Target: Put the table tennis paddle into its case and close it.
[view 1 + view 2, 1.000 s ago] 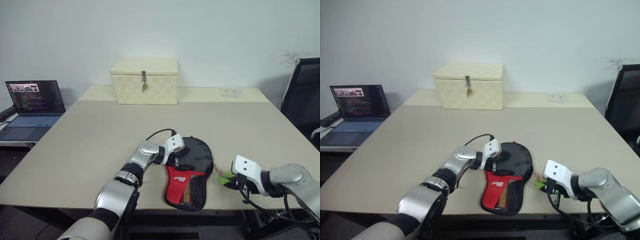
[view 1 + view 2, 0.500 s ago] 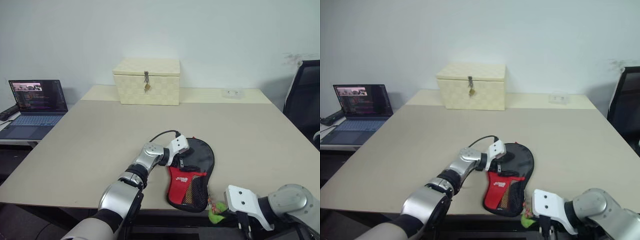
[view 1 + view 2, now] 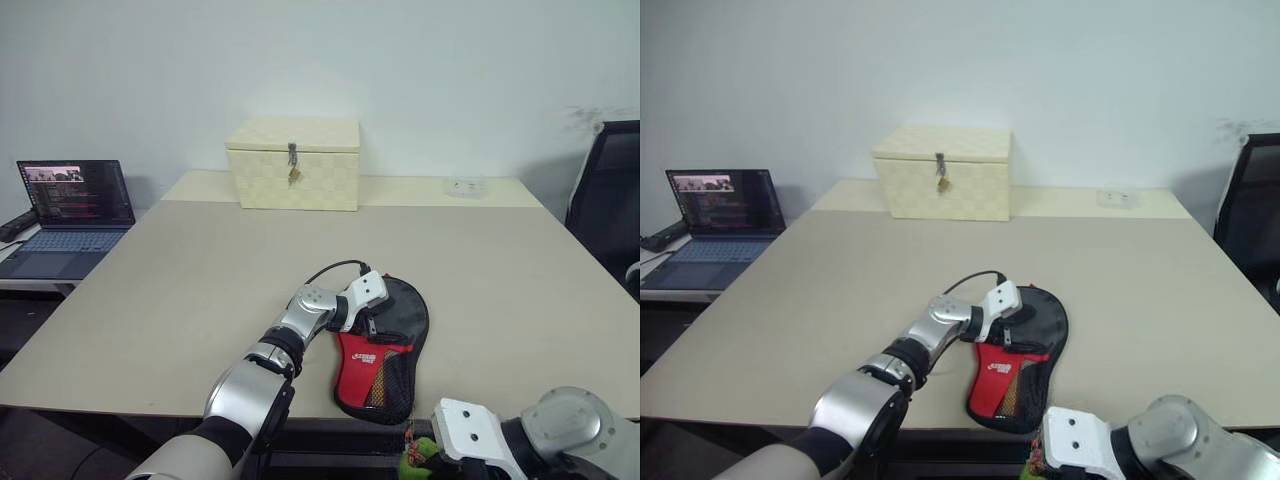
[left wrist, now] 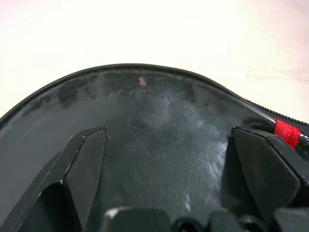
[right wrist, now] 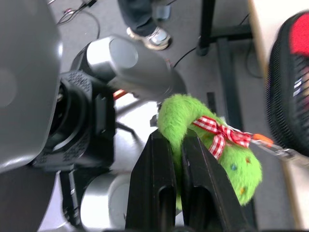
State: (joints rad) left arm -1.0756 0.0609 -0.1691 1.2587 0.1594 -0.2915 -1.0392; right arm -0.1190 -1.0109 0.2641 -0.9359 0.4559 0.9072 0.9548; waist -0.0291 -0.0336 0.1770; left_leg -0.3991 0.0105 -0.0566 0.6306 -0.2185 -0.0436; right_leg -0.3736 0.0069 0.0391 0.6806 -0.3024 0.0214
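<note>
The paddle cannot be made out; the case [image 3: 385, 345] lies at the desk's [image 3: 200, 260] near edge under the spread left end effector [image 3: 372, 322]. The right end effector [image 5: 175, 140], pinching the green tag [image 5: 212, 150], has dropped below that edge since earlier.

Evenly lit, bright and soft, barely any shadows on the table [image 3: 200, 270]. Whitish glare smeared across the case [image 4: 159, 145] up close (looks scuffed). Slight blur on the floor background.

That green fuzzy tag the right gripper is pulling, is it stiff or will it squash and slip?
The green fuzzy tag looks plush, so it probably squashes between the right gripper's shut fingers. Fuzzy pile likely grips rather than slips. Clipped to the case, it probably weighs little.
</note>
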